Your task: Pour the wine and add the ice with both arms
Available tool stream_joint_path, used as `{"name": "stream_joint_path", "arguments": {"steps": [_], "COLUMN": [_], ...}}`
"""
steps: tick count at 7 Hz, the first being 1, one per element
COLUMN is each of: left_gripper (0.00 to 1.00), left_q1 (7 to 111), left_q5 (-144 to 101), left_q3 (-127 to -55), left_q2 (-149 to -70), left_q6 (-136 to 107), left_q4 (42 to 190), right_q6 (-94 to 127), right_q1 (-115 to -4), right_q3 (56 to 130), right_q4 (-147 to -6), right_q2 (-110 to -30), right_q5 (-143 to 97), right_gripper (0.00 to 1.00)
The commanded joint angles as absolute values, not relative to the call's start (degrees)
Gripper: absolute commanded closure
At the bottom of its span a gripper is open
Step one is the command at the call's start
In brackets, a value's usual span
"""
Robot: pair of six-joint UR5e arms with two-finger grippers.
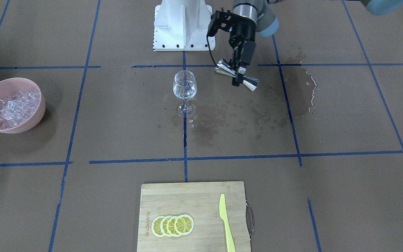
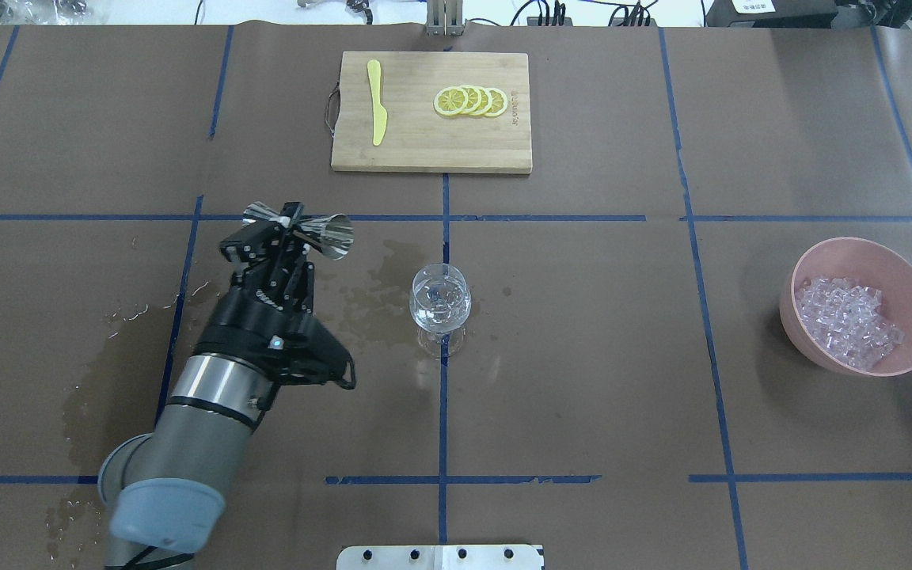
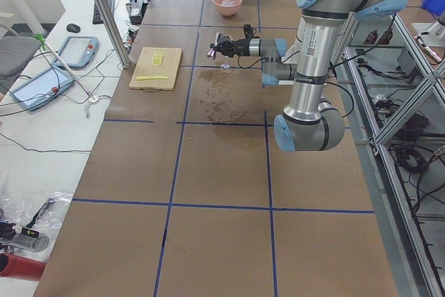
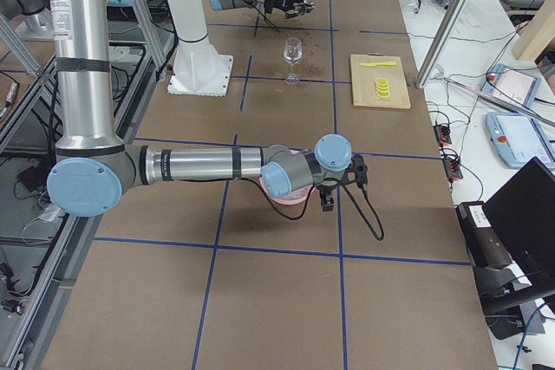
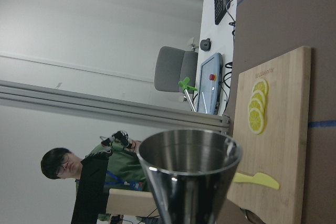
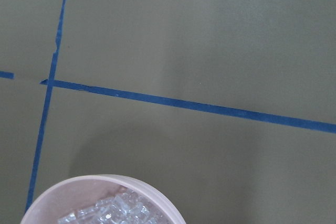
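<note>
Plainly, the left gripper (image 2: 295,224) was clamped on the waist of a steel jigger (image 2: 329,236), which was held on its side near the wine glass (image 2: 440,305), on the robot's left of it and apart from it. A little wine (image 1: 184,93) sat in that glass. The ice (image 2: 848,321) filled a pink bowl (image 2: 860,241) well to the glass's right. The right gripper (image 4: 327,199) hung over the bowl, and its opening could not be told. Wet stains (image 1: 222,115) darkened the brown paper (image 2: 583,356) beside the glass. A cutting board (image 2: 408,150) lay beyond the glass.

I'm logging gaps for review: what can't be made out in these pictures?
Inside of the jigger: mostly hidden by its wall, left wrist view.
Liquid level in the wine glass: too faint, front view.
</note>
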State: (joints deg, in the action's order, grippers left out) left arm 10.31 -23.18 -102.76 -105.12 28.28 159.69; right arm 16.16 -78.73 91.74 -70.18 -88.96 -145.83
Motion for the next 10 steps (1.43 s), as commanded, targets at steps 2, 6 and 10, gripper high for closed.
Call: {"name": "stream_joint_path", "arguments": {"steps": [2, 6, 10], "left_gripper": [1.00, 1.00, 1.00], "left_q1": [10.02, 9.93, 9.67], "left_q5": [-18.11, -18.37, -22.20], "left_q3": [-87.60, -87.01, -86.92], "left_q2": [-91.07, -79.12, -78.66], "left_q6": [17.80, 17.93, 7.25], "left_q4": [204.22, 208.92, 208.65], "right_q6": [17.67, 17.58, 17.58], "right_q1": [-77.87, -77.96, -77.96], "right_q3": [95.00, 95.89, 95.71], "right_q4": [-70.14, -70.14, -70.22], "right_q2": [-89.12, -89.73, -90.18], "right_q5": [-145.81, -145.28, -145.20], "right_gripper": [0.00, 0.00, 0.00]}}
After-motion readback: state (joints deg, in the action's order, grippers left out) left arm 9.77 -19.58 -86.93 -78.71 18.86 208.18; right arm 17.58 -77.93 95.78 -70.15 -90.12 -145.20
